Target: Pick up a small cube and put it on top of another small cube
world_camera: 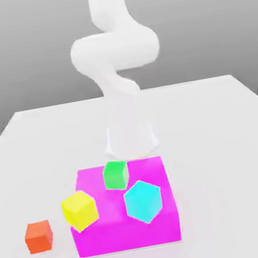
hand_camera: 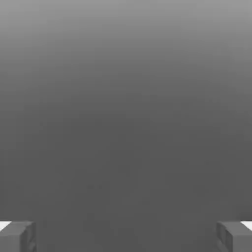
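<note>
I see my gripper (hand_camera: pixel 126 236) spread fully wide, holding nothing, its 2 grey fingertips (hand_camera: pixel 17 236) apart. On the white table (world_camera: pixel 217 140) sits a flat magenta block (world_camera: pixel 128 230). Green (world_camera: pixel 115 175), yellow (world_camera: pixel 79 210) and cyan (world_camera: pixel 143 201) cubes show over it, all matte and plain. The red cube (world_camera: pixel 39 237) rests on the table, near left of the block.

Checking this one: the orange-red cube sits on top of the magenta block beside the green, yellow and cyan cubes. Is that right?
Not quite. In the exterior view the orange-red cube sits on the white table, apart from the magenta block, off its side toward the exterior view's left. The green cube, yellow cube and cyan cube are at the block.
</note>
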Controlling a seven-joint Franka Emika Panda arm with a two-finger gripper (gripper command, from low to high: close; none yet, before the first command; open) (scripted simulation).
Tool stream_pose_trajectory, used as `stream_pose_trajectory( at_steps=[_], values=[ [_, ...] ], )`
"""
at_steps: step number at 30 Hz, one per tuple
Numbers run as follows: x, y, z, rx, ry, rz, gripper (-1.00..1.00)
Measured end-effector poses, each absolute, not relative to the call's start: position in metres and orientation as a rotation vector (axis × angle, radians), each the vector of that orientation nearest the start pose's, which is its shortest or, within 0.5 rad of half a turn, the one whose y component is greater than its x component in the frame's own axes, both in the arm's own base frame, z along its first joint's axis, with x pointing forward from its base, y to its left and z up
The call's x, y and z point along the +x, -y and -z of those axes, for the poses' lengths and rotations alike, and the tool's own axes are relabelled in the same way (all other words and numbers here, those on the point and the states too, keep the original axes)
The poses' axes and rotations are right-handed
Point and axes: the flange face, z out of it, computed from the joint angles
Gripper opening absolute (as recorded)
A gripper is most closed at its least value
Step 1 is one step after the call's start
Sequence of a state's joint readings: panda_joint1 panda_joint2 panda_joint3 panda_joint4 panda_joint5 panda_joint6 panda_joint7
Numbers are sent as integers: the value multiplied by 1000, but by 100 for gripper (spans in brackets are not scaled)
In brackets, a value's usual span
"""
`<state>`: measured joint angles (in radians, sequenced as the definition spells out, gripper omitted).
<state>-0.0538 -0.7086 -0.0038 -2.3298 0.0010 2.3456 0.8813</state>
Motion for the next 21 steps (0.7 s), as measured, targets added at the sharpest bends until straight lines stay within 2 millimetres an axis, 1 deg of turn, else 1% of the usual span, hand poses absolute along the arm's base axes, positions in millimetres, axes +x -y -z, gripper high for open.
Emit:
stream_pose_trajectory(
  at_steps=[2, 5, 7, 10, 13, 16, 19, 20, 21],
  values=[
    [405, 44, -629, -2366, -1382, 853, 0],
    [430, 77, -571, -2290, -1611, 737, 0],
    [441, 100, -531, -2228, -1760, 661, 0],
    [449, 135, -470, -2114, -1978, 545, 0],
    [445, 167, -408, -1980, -2188, 428, 0],
    [432, 197, -347, -1823, -2388, 312, 0],
    [405, 230, -287, -1622, -2592, 197, 0],
    [395, 238, -267, -1553, -2654, 158, 0],
    [386, 242, -248, -1494, -2706, 118, 0]
  ],
)
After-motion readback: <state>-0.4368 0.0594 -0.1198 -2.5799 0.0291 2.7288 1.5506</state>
